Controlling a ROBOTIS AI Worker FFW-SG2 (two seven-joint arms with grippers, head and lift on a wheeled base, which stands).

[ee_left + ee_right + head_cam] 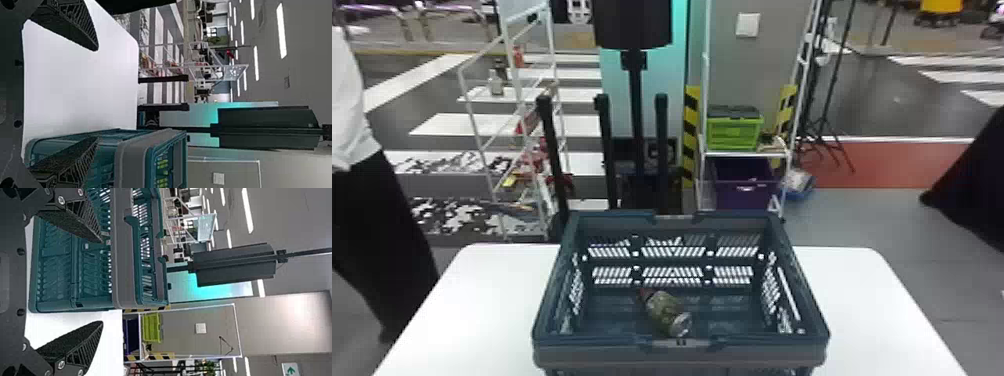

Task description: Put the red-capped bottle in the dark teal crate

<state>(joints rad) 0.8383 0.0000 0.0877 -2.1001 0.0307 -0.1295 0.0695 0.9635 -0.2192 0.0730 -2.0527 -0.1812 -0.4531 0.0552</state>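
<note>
Red-capped bottle (664, 310) lies in crate (612, 354), lbl unclear; L end effector (97, 94), R end effector (102, 282) wide.

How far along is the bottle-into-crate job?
Placing looks done: the bottle lies on its side inside the dark teal crate. In hand: nothing; left gripper and right gripper are open, nothing between their fingers. Left: probably nothing, given where the bottle lies.

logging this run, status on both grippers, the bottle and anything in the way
Left gripper and right gripper open, empty. Red-capped bottle on its side inside dark teal crate. No obstruction seen above it.
</note>
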